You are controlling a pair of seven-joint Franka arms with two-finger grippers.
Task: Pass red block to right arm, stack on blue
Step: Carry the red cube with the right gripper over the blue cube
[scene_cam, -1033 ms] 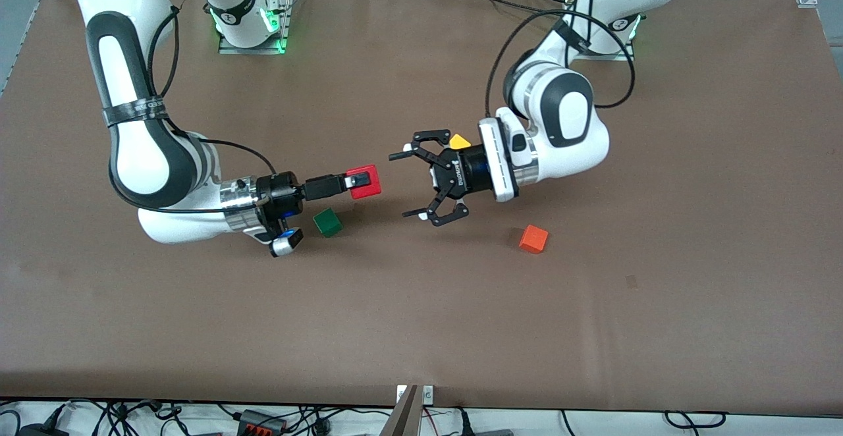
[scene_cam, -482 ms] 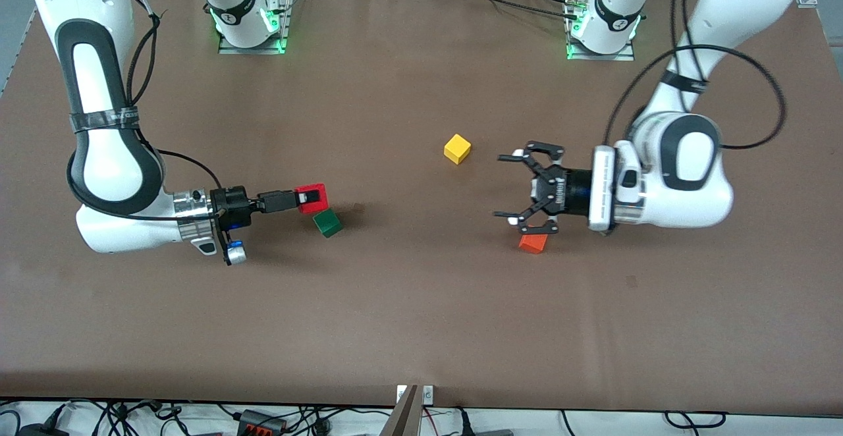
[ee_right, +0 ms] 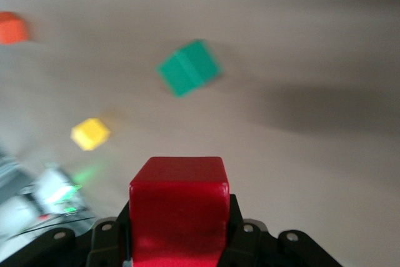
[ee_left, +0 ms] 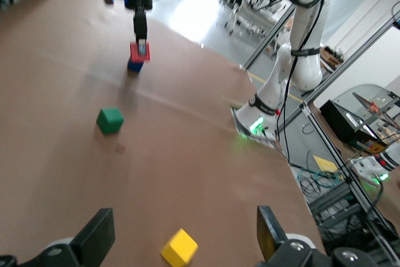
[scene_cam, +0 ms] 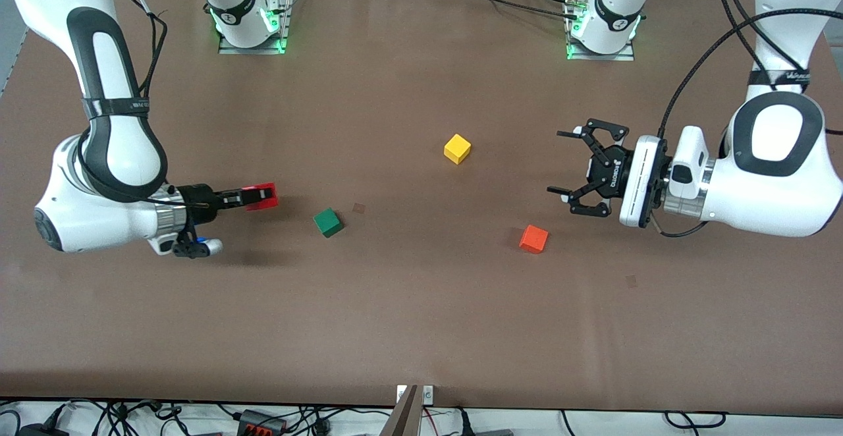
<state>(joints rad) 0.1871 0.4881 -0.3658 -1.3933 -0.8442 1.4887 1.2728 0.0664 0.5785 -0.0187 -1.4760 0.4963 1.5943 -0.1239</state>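
Table (scene_cam: 421,330): brown top that fills the front view, with both arm bases along its 12 o'clock edge.
Right arm (scene_cam: 99,159): white with black joints. It bends down over the table's 9 o'clock end, and its wrist points toward 3 o'clock.
Left arm (scene_cam: 777,179): white, bent over the table's 3 o'clock end. Its wrist points toward 9 o'clock, and it is idle.
Left gripper (scene_cam: 556,163): black linkage type, in the air and holding nothing. Its fingers (ee_left: 97,239) are spread wide apart. The orange cube lies at about 7 o'clock from it.
Right gripper (scene_cam: 262,197): slim black fingers clamped on the red block, well above the table at about 9 o'clock from the table's centre.
Red block (scene_cam: 263,197): gripped by two opposite faces in the right gripper. The right wrist view shows it square between the fingers (ee_right: 179,211). The left wrist view shows it (ee_left: 139,51) overlapping the blue cube, but I cannot tell whether the two touch.
Blue cube (ee_left: 134,65): on the table under the right gripper. In the front view the gripper hides it.
Green cube (scene_cam: 327,222): on the table, turned at an angle, at about 4 o'clock from the red block and near it.
Yellow cube (scene_cam: 457,148): on the table at about 1 o'clock from the table's centre, well apart from the other cubes.
Orange cube (scene_cam: 533,238): on the table at about 4 o'clock from the table's centre, untouched.
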